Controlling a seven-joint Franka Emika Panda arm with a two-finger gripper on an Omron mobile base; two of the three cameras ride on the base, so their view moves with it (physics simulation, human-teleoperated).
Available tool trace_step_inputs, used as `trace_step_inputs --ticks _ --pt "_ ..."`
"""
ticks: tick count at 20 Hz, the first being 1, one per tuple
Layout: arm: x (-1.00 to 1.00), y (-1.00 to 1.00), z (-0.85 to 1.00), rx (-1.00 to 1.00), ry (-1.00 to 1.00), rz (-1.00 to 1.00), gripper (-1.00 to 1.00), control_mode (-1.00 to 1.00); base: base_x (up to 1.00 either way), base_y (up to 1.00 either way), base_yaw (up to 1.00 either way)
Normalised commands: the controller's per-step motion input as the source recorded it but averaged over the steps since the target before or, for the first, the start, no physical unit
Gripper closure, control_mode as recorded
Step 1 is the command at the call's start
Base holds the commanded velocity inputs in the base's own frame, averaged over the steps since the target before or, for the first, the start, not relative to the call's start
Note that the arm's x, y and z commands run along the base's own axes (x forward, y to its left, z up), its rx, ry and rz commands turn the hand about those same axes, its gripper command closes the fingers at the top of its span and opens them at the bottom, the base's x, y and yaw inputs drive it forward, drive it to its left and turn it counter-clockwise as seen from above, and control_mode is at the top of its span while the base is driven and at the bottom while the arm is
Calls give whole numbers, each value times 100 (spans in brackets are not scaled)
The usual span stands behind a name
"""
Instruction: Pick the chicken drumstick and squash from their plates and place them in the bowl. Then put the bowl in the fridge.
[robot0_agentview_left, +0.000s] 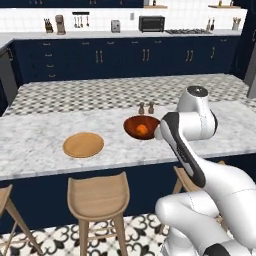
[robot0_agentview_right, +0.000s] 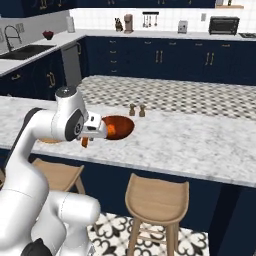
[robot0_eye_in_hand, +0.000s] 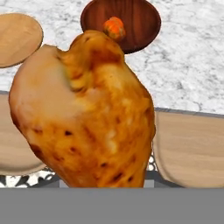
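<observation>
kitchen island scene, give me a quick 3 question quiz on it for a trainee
1. True or false: the squash already lies in the bowl.
2. What does the tool carry? A) the chicken drumstick B) a pepper shaker C) a plate
3. Which way must the drumstick travel to reach the bowl: further in over the counter, or back toward the stools?

Key
1. True: an orange lump sits inside the dark reddish-brown bowl.
2. A: the hand view shows it held close before the camera.
3. Further in over the counter; the drumstick hangs near the counter's front edge, above the stools.
</observation>
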Motion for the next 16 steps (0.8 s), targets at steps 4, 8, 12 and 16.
trace_step_inputs --ticks 4,8,12,16 --pt "0 0 0 0 0 0 100 100 98 35 -35" --pt "0 0 0 0 0 0 100 100 100 23 -46" --pt "100 6 0 -1 15 -4 100 -100 0 0 0" --pt "100 0 0 0 22 4 100 -100 0 0 0"
